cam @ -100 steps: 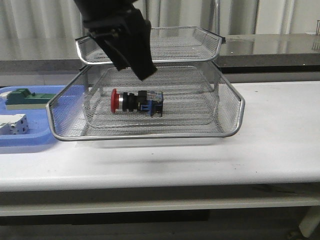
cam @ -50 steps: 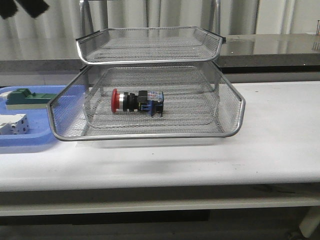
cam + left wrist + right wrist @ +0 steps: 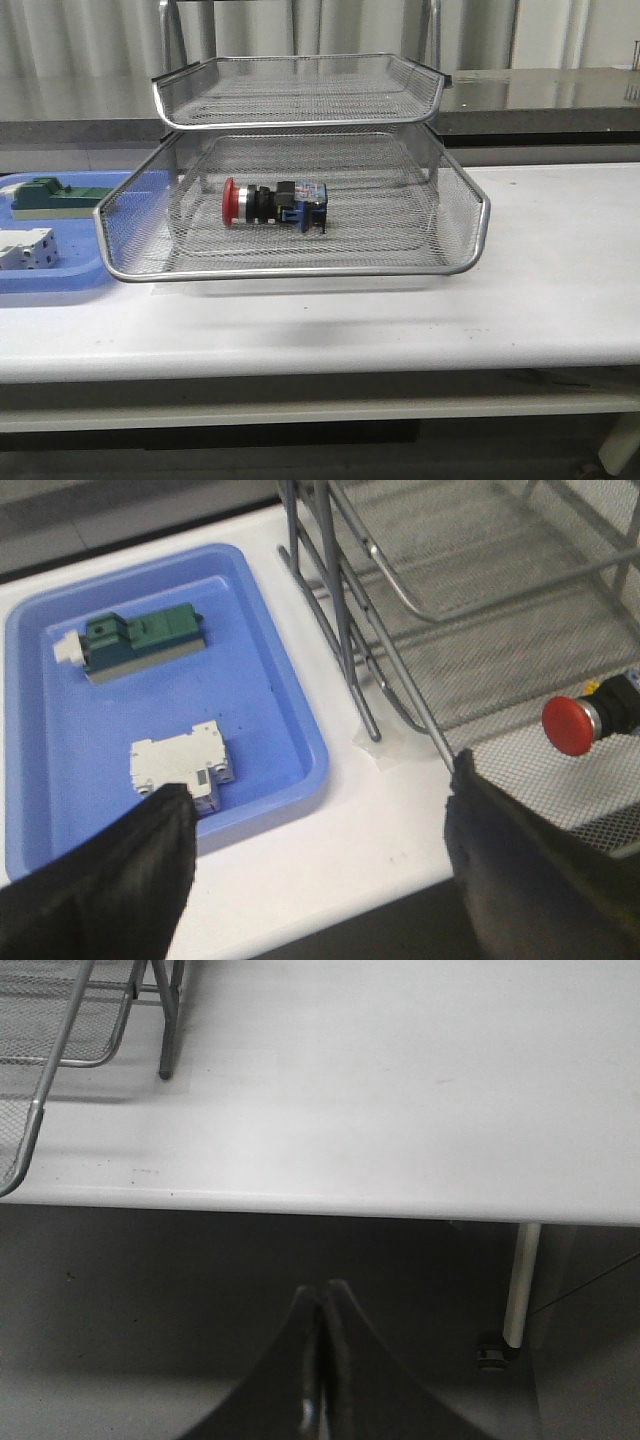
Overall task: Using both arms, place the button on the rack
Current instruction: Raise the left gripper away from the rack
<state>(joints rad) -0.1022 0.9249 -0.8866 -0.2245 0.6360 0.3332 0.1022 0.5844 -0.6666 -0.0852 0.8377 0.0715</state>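
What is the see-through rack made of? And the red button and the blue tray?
The rack looks like silver metal: fine wire mesh with shiny chrome rims. The button seems mostly plastic, with a smooth red cap, a shiny metal-looking ring and a blue back block. The blue tray looks like smooth moulded plastic with soft rounded edges.

Red-headed button [image 3: 274, 204] on its side, in rack [image 3: 300, 270]

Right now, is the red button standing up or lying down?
Lying down. The button rests on its side on the mesh of the rack, its red head facing the blue tray.
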